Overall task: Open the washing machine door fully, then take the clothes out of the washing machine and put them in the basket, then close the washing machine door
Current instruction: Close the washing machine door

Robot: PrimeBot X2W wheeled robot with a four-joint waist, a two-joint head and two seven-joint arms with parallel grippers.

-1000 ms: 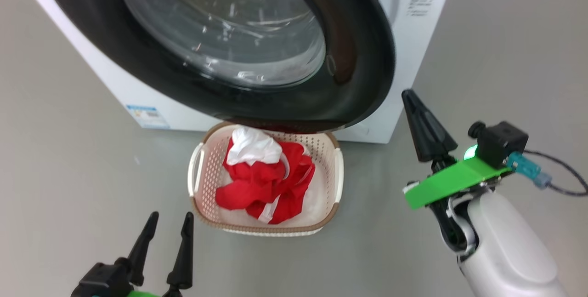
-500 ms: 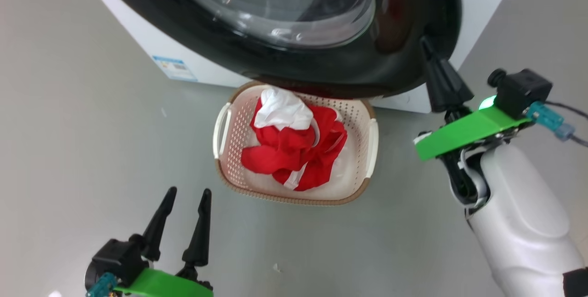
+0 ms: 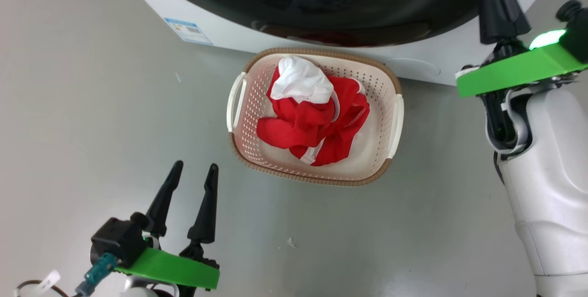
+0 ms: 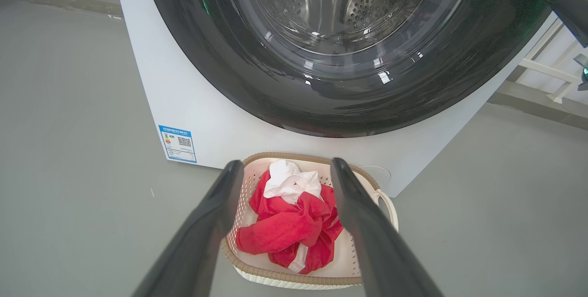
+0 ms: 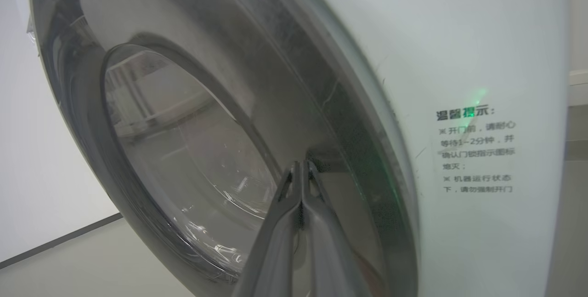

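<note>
Head view, nearest first: the left tool (image 3: pixel 196 164), two long dark fingers on a green bracket, hovers well above the grey floor (image 3: pixel 92 127). Its fingers are spread wide with nothing between them, and it sits clear of the work, probably because its part is done. Just beyond it is the small cream perforated plastic basket with a brown woven-look rim (image 3: pixel 312 178), set right in front of the machine so laundry has a short drop. Heaped inside is the bright red fabric garment with white parts and stripes (image 3: pixel 317 122), all of it within the rim. Behind stands the big white front-loading washing machine (image 3: pixel 441 53). Its large round door with a glossy black rim and bulging glass window (image 3: pixel 376 12) lies against the front, looking shut or nearly so. The right tool (image 5: pixel 301 164) has its fingers pinched together, holding nothing. Its tips press on the door's rim near the edge on the robot's right, most likely to push it home. Whether the latch has caught cannot be seen. The door's top is cut off, and a pale scrap on the floor is too small to identify
</note>
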